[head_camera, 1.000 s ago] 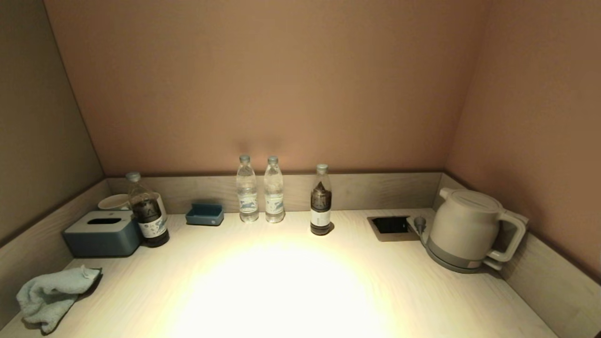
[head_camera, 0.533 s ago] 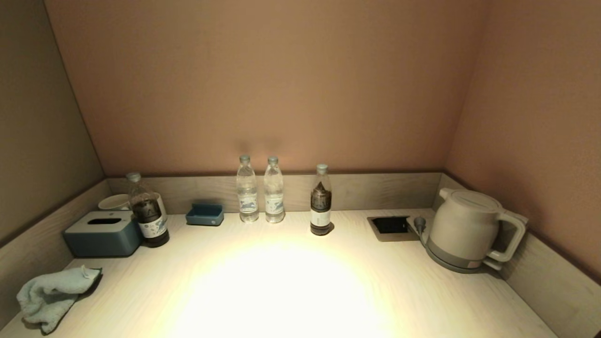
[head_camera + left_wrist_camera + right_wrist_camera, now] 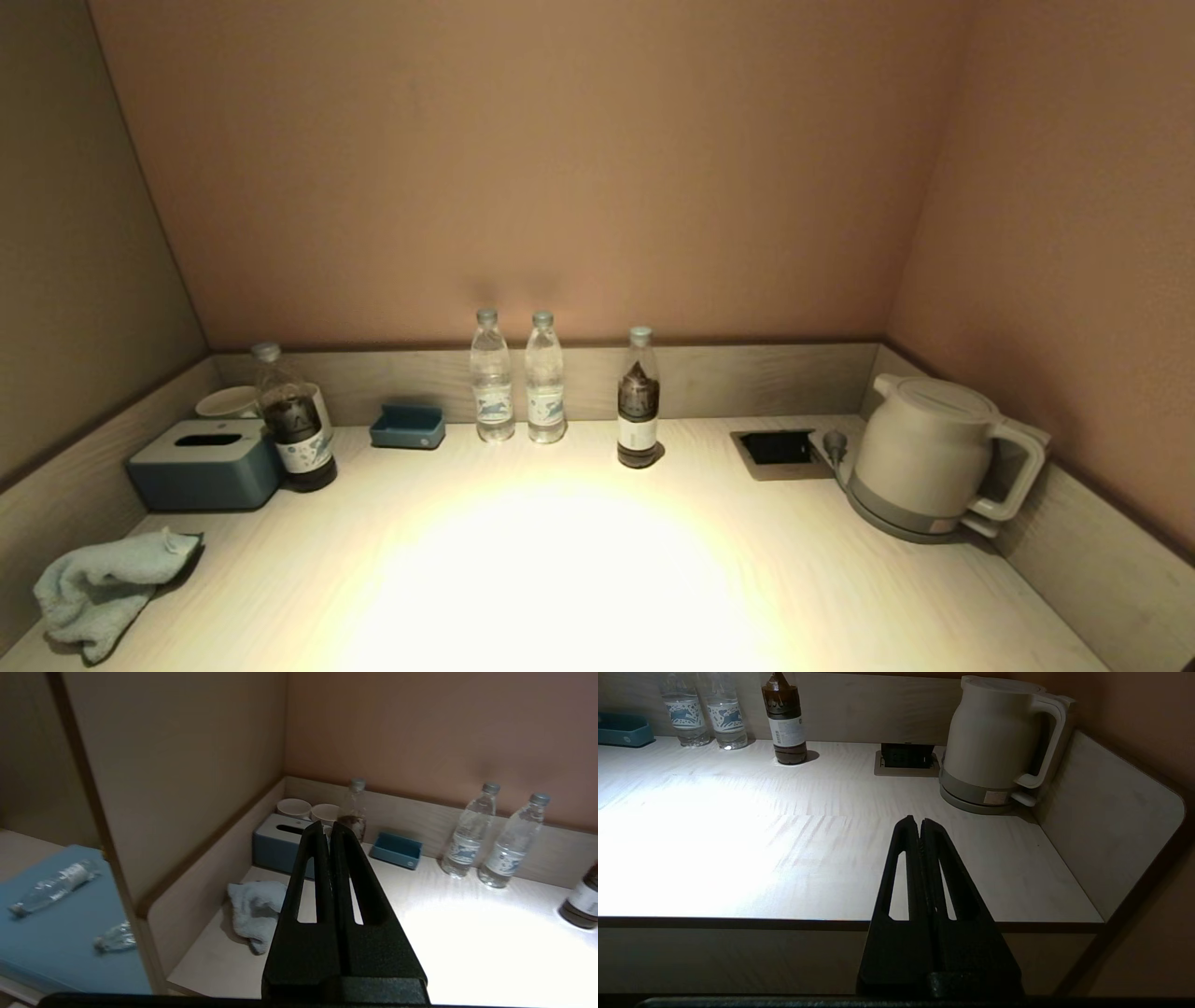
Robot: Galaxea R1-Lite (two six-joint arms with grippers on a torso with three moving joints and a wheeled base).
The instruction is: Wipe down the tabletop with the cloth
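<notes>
Here, the cloth (image 3: 103, 588) is seen crumpled at the near left corner of the tabletop (image 3: 579, 560), close against the low left side panel and untouched by either arm. In the left wrist view the left gripper (image 3: 329, 828) is held above the near edge of the tabletop, with its jaws pressed together and nothing between them; the cloth (image 3: 257, 907) lies below and beyond it. The right gripper (image 3: 915, 822) is held off the near edge on the kettle's side, its jaws likewise closed on nothing. Behind the cloth a blue tissue box (image 3: 205, 462) is set, with a dark bottle (image 3: 294, 429) just beside it. Two clear water bottles (image 3: 518, 378) are lined up at the back, and a kettle (image 3: 934, 457) is placed at the far right.
</notes>
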